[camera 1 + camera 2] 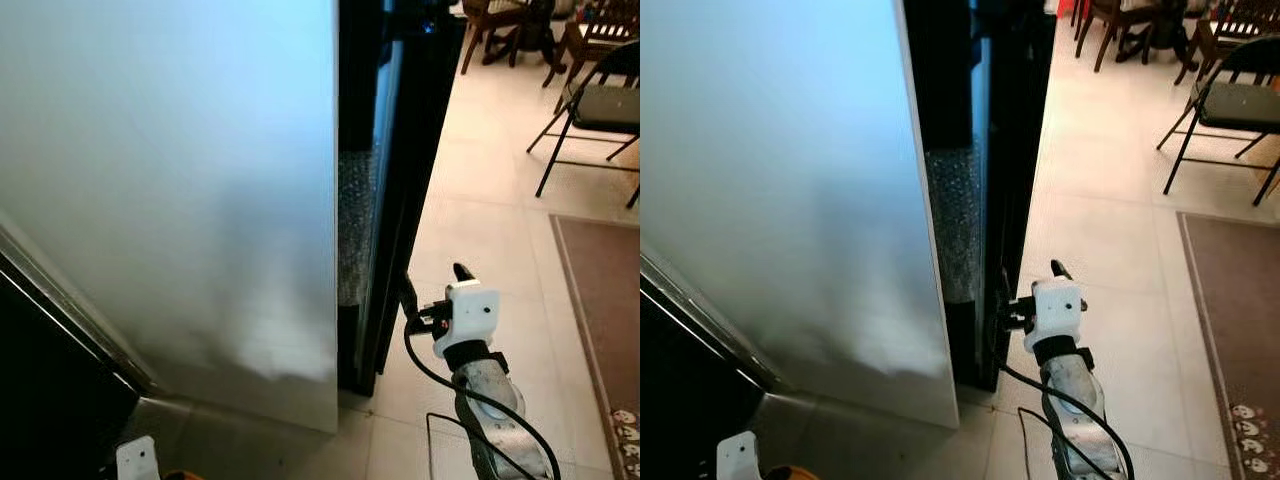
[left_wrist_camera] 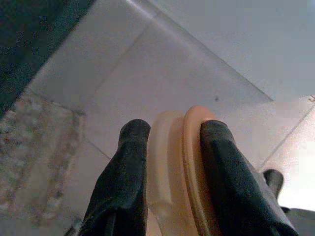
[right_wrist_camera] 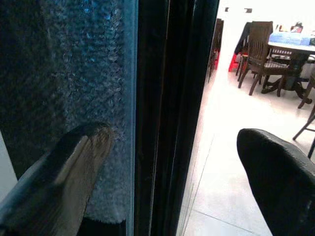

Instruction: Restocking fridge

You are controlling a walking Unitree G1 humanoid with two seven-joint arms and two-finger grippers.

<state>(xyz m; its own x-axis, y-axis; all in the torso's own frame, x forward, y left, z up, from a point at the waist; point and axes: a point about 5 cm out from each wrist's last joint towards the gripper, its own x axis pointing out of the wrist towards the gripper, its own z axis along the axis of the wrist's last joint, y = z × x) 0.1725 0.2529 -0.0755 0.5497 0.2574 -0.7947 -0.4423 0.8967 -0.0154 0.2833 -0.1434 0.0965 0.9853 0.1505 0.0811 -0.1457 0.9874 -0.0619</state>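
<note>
While the pale fridge door [image 1: 170, 190] stood swung out across most of the head views, its dark edge [image 1: 400, 180] ran down just right of it, with a strip of bubbly wrap [image 1: 352, 225] showing in the gap between. To the right lay the light tiled floor [image 1: 480, 230], a brown rug [image 1: 600, 300] along the far right, a black folding chair [image 1: 600, 100] beyond it, and wooden dining chairs [image 1: 495, 25] further back. The right arm reached forward low, its white wrist housing near the foot of the door edge. The right pincer [image 3: 172, 162] was spread wide, one finger [image 3: 64, 167] on the wrapped side and the other on the open floor side, the dark door edge standing between them; whether either finger touched it could not be told. The left pincer [image 2: 170, 162], held low over the tiles, was clamped on a pale orange-rimmed container [image 2: 179, 167], gripped between both black fingers [image 2: 123, 182].
</note>
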